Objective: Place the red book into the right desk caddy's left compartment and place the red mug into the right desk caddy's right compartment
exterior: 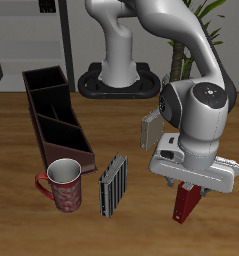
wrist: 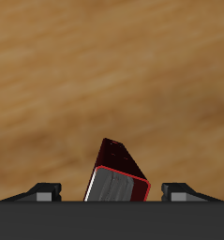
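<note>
My gripper (exterior: pixel 189 188) is open around the red book (exterior: pixel 185 206), which stands below it near the table's front edge. The wrist view shows the red book (wrist: pixel 117 175) between the gripper (wrist: pixel 115 193) fingers, dark red cover and pale page edges, over bare wood. Beside the near end of the right desk caddy (exterior: pixel 49 112) stands the red mug (exterior: pixel 65 186), upright, handle pointing away from the books. The caddy is a long dark maroon box, and its sections look empty. The gripper is well away from both the mug and the caddy.
A grey-striped book (exterior: pixel 112 185) stands on edge between the mug and the gripper. The robot's base (exterior: pixel 119 80) sits at the table's back, with a plant (exterior: pixel 196 30) and a shelf behind.
</note>
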### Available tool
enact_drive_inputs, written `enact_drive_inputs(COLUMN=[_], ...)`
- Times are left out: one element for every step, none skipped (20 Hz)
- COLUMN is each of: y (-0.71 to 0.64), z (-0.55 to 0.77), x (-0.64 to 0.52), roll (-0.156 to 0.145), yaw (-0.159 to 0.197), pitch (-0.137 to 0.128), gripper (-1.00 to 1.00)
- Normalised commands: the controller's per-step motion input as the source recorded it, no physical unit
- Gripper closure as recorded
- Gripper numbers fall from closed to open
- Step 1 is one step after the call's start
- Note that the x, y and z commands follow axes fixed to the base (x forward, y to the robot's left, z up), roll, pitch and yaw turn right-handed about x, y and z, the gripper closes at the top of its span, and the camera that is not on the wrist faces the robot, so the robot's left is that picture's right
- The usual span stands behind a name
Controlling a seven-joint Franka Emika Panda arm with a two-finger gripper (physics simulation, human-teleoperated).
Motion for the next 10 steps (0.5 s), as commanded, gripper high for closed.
enact_drive_inputs(y=[0.08, -0.03, -0.02, 0.00, 0.07, 0.02, 0.01, -0.03, -0.06, -0.10], z=[-0.08, -0.19, 0.01, 0.01, 0.00, 0.09, 0.40, 0.33, 0.41, 0.51], x=[0.00, 0.02, -0.05, -0.03, -0.05, -0.12, -0.16, -0.17, -0.14, -0.20], roll=[0.040, 0.005, 0.000, 0.009, 0.030, 0.006, 0.024, 0.019, -0.012, 0.001], yaw=[0.045, -0.069, 0.000, 0.020, 0.041, 0.027, 0.023, 0.006, 0.047, 0.059], pitch=[-0.011, 0.079, 0.000, -0.010, -0.003, -0.004, -0.046, -0.022, -0.021, -0.045], gripper=[1.00, 1.00, 1.00, 1.00, 1.00, 1.00, 1.00, 1.00, 1.00, 1.00])
